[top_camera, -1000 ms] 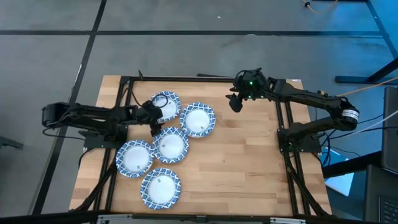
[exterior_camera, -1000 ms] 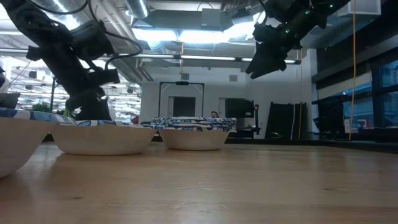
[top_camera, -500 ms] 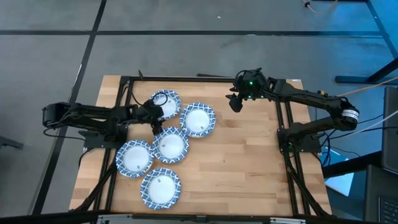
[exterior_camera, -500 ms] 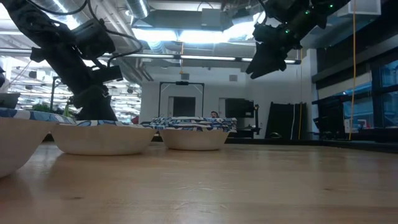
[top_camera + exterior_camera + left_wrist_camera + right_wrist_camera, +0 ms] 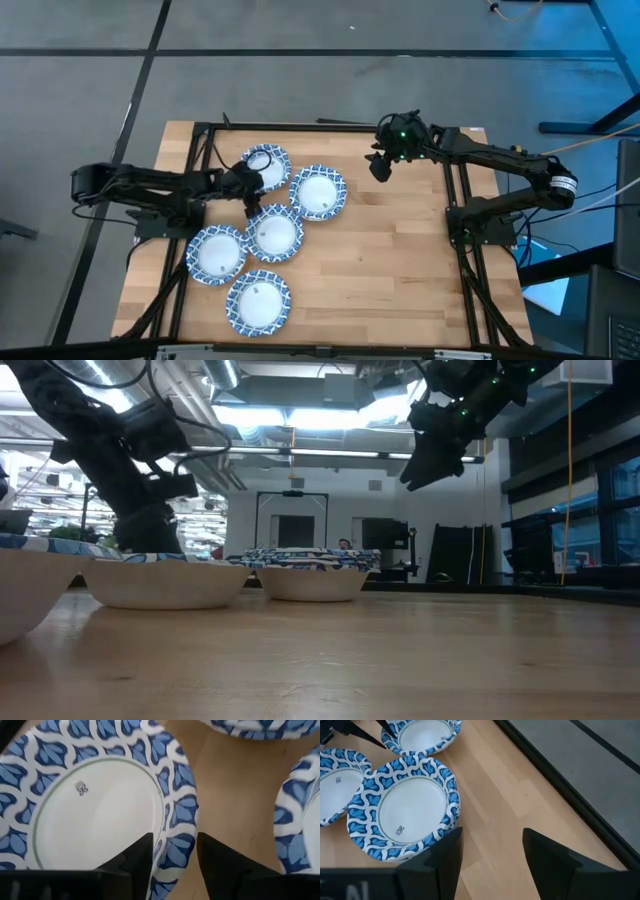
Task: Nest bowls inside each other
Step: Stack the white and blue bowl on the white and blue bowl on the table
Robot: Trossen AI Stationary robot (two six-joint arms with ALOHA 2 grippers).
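Five blue-and-white patterned bowls sit on their bases on the wooden table's left half: a far-left bowl (image 5: 272, 168), a far bowl (image 5: 317, 192), a middle bowl (image 5: 274, 232), and two nearer ones (image 5: 215, 253) (image 5: 258, 302). My left gripper (image 5: 249, 190) (image 5: 175, 851) is down at the far-left bowl (image 5: 95, 815), closing on its rim. My right gripper (image 5: 378, 165) (image 5: 492, 865) hangs open and empty, high above the table's far edge, to the right of the bowls. My left gripper is closing around the far-left bowl's patterned rim (image 5: 176, 836) on the side toward the middle bowl. One finger (image 5: 137, 859) stands inside the bowl and the other finger (image 5: 220, 859) outside. The fingers come from above, slanting from the table's left. The bowl sits on the table.
The middle bowl (image 5: 300, 820) and the far bowl (image 5: 250, 725) lie close beside the rim between the fingers. Bare wood (image 5: 400, 260) covers the table's right half. Dark frame rails (image 5: 462, 230) run along both sides of the table.
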